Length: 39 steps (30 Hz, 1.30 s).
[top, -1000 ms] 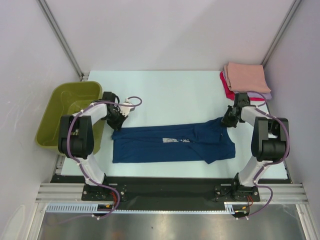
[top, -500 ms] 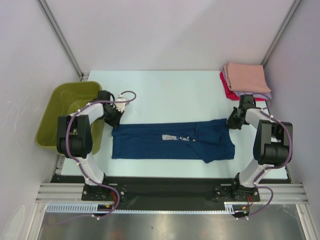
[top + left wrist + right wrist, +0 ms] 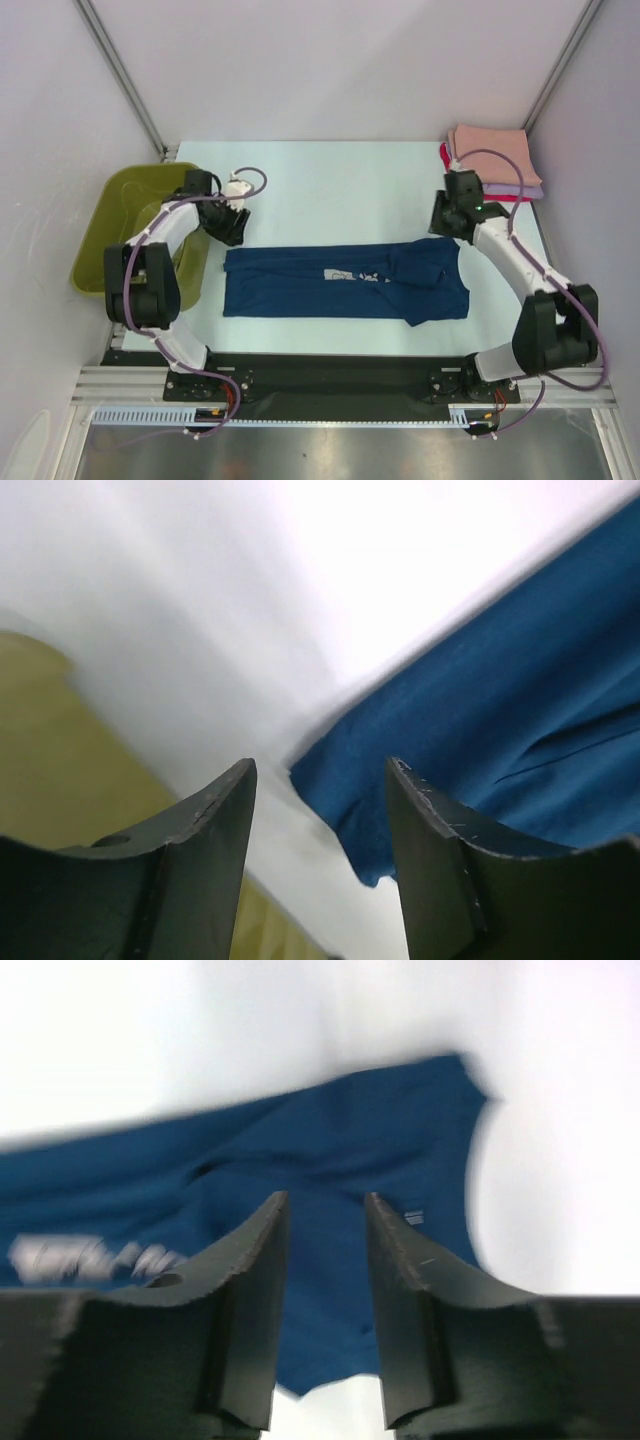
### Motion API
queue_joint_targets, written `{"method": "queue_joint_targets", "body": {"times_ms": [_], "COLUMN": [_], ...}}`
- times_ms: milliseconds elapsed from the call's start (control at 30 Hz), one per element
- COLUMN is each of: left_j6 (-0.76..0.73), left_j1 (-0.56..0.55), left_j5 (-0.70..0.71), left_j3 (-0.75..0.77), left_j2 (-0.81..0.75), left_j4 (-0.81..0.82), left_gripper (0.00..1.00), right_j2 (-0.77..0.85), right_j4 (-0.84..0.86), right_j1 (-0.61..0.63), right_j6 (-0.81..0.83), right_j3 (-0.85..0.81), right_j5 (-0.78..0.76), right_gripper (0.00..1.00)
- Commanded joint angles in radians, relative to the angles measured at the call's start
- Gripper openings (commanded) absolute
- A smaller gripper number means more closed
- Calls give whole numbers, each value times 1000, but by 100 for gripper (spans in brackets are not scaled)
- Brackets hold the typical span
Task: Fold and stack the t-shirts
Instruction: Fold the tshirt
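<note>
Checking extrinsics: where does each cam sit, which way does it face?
Top external: above and behind the bases, looking down on the table; both arms show, left gripper and right gripper near the navy t-shirt's far corners.
Left wrist: on the left arm, looking down between its open fingers at a shirt corner and the basket.
Right wrist: on the right arm, looking down between its open fingers at the shirt.
Shared: all three see the navy t-shirt.

Motion-blurred navy t-shirt in both wrist views
</note>
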State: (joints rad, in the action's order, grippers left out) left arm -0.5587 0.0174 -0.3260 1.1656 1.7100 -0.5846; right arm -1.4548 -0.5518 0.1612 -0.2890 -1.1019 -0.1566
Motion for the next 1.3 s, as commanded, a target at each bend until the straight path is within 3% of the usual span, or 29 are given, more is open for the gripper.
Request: {"method": "queue_joint_targets", "body": {"times_ms": [0, 100, 167, 233, 400, 533, 733, 933, 1033, 1067, 1167, 1267], "left_j6": [-23, -75, -150, -238, -333, -317, -313, -305, -299, -302, -328, -360], "left_j1": [7, 7, 7, 4, -10, -10, -10, -46, -62, -65, -71, -71], "left_j5": [-87, -139, -166, -147, 28, 77, 119, 113, 75, 59, 27, 34], "left_j3": [74, 63, 28, -30, -164, -214, -234, -248, -244, -242, -245, -251], "left_j2": [-108, -153, -191, -214, -245, -259, -208, -161, -158, -162, -162, -162], "left_j4": [-12, -66, -124, -177, -131, -43, 22, 49, 32, 20, -29, -49], "left_gripper": [59, 54, 45, 42, 49, 55, 54, 54, 45, 38, 31, 33], "right_j2": [85, 71, 8, -73, -222, -306, -372, -417, -395, -388, -346, -323], "right_j4": [-22, -5, -26, -51, -53, -42, -28, -45, -60, -63, -77, -89], "right_j1": [147, 317, 397, 428, 495, 514, 525, 525, 525, 525, 526, 525], "right_j6": [135, 263, 312, 330, 398, 418, 416, 422, 421, 421, 425, 433], "right_j3": [5, 28, 5, -19, -79, -116, -148, -144, -150, -151, -151, -147], "right_j5": [28, 62, 49, 60, 57, 35, 8, -43, -61, -63, -64, -73], "right_gripper": [39, 38, 38, 34, 34, 37, 39, 23, 0, 0, 0, 0]}}
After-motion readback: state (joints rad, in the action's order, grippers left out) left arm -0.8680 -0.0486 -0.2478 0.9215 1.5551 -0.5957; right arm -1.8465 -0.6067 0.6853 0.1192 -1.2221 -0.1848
